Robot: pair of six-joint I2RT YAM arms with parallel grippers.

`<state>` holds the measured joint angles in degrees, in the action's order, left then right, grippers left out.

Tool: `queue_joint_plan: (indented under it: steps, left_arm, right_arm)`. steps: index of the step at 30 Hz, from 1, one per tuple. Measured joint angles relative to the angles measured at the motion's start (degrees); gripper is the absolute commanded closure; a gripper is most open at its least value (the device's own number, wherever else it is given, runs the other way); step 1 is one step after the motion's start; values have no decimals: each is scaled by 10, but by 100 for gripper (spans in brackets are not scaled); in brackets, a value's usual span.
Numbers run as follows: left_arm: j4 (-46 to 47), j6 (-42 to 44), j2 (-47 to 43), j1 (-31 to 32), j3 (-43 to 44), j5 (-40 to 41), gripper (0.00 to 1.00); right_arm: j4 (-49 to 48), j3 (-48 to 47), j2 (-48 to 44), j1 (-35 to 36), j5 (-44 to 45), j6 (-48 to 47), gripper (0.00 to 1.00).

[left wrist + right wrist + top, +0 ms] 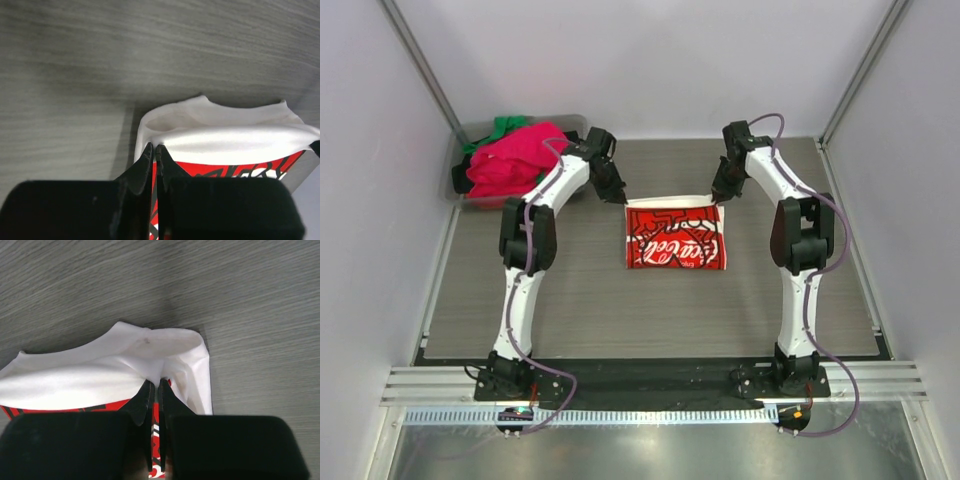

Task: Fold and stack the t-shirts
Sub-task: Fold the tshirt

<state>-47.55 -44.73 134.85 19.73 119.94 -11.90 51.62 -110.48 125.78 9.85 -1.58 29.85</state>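
Observation:
A red t-shirt with white print (675,238) lies folded on the table's middle, its white inside showing along the far edge. My left gripper (623,199) is shut on the shirt's far left corner (165,127). My right gripper (717,197) is shut on the far right corner (170,357). Both hold the far edge a little above the table. A bright pink-red t-shirt (516,160) and a green one (505,126) are heaped in the grey bin at the far left, with a dark one (463,176) at its left side.
The grey plastic bin (570,125) stands at the far left corner, close to the left arm's elbow. Grey wood-grain table (570,300) extends in front of the shirt. White walls close in the sides and back.

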Motion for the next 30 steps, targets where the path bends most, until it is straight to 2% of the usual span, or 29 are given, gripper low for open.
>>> queue_joint_plan:
  steps: [7,8,10,13,14,15,16,17,18,19,23,26,29,30]
  left_arm:
    - [-9,0,61,-4,81,-17,93]
    - [-10,0,63,-4,84,-19,78]
    - [-9,1,63,-4,85,-18,61]
    - [-13,3,63,-8,85,-17,50]
    - [-16,4,62,-10,85,-16,48]
    - [-21,5,60,-11,85,-15,47]
    - [-23,7,55,-12,82,-13,45]
    - [-27,9,46,-14,75,-10,44]
    - [-29,13,30,-14,59,-6,43]
    - [-30,16,12,-14,40,-2,41]
    - [-38,20,-111,-6,-54,22,42]
    - [-30,19,-199,15,-99,26,44]
    - [-4,15,-252,50,-138,16,47]
    - [7,13,-259,65,-150,9,48]
  right_arm:
    - [-4,-10,15,-4,21,12,99]
    - [-4,-10,15,-5,24,14,99]
    - [-5,-9,15,-5,33,18,99]
    - [-8,-2,14,-8,49,20,99]
    - [-9,3,13,-10,54,21,91]
    - [-9,8,12,-12,57,22,76]
    - [-9,13,12,-14,59,26,31]
    - [-10,17,11,-17,61,29,14]
    - [-9,22,9,-19,64,28,4]
    - [-9,28,5,-21,67,28,0]
    - [-7,45,-28,-24,83,26,1]
    - [-11,73,-87,-17,89,26,2]
    - [-29,124,-179,7,69,32,8]
    - [-41,146,-209,18,53,36,16]
